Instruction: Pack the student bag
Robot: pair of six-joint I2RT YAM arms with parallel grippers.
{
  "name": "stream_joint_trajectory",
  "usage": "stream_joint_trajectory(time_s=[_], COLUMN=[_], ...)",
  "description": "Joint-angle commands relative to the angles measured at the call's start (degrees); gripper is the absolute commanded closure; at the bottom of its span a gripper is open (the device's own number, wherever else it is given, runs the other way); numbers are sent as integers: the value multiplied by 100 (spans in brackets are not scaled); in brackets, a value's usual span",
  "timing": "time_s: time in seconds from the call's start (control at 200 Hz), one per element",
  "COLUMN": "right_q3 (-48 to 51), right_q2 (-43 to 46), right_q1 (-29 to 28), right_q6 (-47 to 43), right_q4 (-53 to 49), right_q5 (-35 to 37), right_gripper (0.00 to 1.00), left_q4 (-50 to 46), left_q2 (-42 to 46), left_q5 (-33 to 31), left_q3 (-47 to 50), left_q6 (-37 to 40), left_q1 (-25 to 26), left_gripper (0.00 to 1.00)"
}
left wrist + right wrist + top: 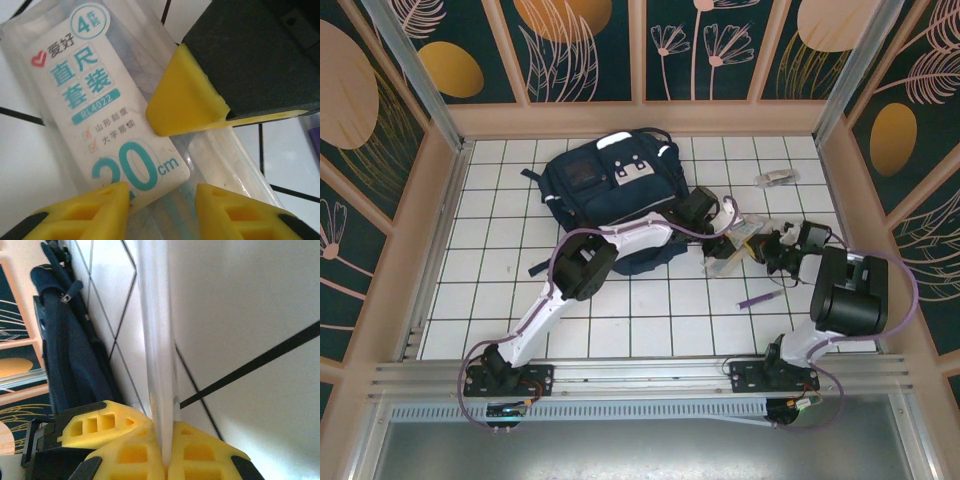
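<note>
- the student bag [605, 185] lies flat, front panel up, in the upper middle of the top view. its long axis seems to slant from upper left to lower right, and its white-striped end is nearest the back wall.
- right gripper [164, 436] is clenched on the thin clear edge of the ruler pack [100, 100], to the right of the bag's lower end.
- left gripper [161, 192] is released, its yellow fingers [100, 205] spread over the pack's near end.

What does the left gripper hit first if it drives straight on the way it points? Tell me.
The ruler-set pack: it lies straight ahead of the left gripper, framed by its open jaws. How far off is hard to tell.
</note>
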State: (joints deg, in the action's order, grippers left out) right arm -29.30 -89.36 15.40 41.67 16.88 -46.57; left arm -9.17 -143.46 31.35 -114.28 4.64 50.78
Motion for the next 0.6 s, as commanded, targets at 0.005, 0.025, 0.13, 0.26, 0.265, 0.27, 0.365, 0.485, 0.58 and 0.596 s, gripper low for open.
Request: stream_joint_trajectory(time_s=[0.005, 0.025, 0.13, 0.26, 0.265, 0.27, 0.365, 0.485, 0.58, 0.596], right_q3=[-573, -674, -1101, -1489, -1503, -1515, -1731, -2124, -2375, -2417], right_q2=[604, 668, 940, 1185, 1193, 1202, 1290, 1173, 1149, 1156], right_q1=[-47, -56, -59, -72, -67, -70, -129, -264, -428, -450], right_q6=[-124, -132, -168, -113, -110, -108, -31, 167, 244, 244], right_q4=[-545, -690, -1158, -1421, -1432, -1437, -1571, -1869, -1958, -1985], right_q5=[426, 538, 973, 1295, 1302, 1305, 1347, 1077, 974, 982], right_gripper=[100, 100, 100, 100, 100, 100, 100, 100, 100, 100], left_q4=[-34, -83, -412, -892, -915, -935, -1348, -1908, -2238, -2286], left_q2=[1130, 1284, 2018, 2730, 2750, 2769, 3149, 3351, 3253, 3219], left_q5=[-243, -365, -1157, -1876, -1921, -1957, -2452, -2794, -3238, -3248], left_q3=[212, 263, 674, 1318, 1337, 1364, 1750, 2108, 2236, 2219], left_q6=[-40, 43, 499, 802, 806, 817, 840, 1341, 1626, 1639], left_q1=[33, 28, -9, -174, -183, -196, -492, -692, -739, -749], left_gripper=[56, 54, 47, 42, 42, 42, 41, 39, 38, 38])
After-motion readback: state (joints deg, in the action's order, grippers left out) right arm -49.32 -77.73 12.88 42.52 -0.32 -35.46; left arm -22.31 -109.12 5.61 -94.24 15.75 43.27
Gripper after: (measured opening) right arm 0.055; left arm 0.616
